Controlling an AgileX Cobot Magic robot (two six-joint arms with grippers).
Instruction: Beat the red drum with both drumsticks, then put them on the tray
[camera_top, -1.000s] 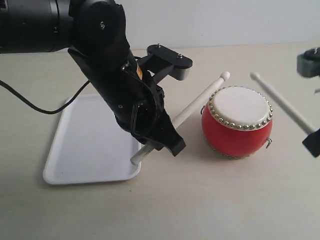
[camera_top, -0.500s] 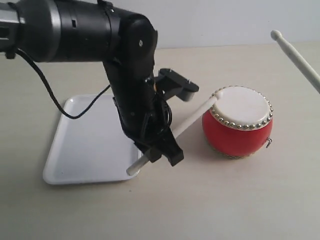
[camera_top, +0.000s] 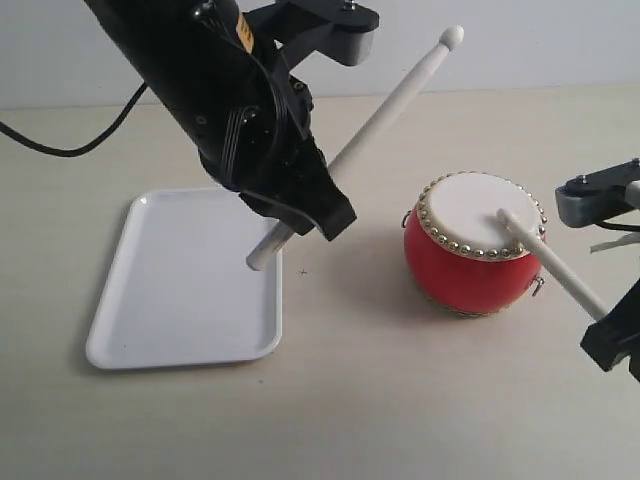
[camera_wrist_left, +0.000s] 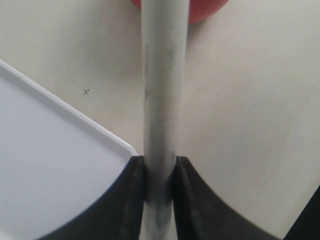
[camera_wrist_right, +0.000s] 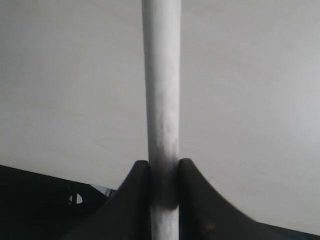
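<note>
The red drum, with cream skin and brass studs, stands on the table right of centre. My left gripper is shut on one pale drumstick, raised with its tip high above and left of the drum; the same drumstick runs up the left wrist view, with a sliver of the drum behind it. My right gripper is shut on the other drumstick, whose tip rests on the drum skin. That drumstick fills the middle of the right wrist view. The white tray lies at the left.
The tray's corner sits just beside my left gripper's fingers. The left arm's black links and cable hang over the table's back left. Bare beige tabletop spreads in front of the drum and tray.
The left drumstick has swung up off the drum skin, its tip now high. The right drumstick has swung down from high at the right onto the drum skin.
</note>
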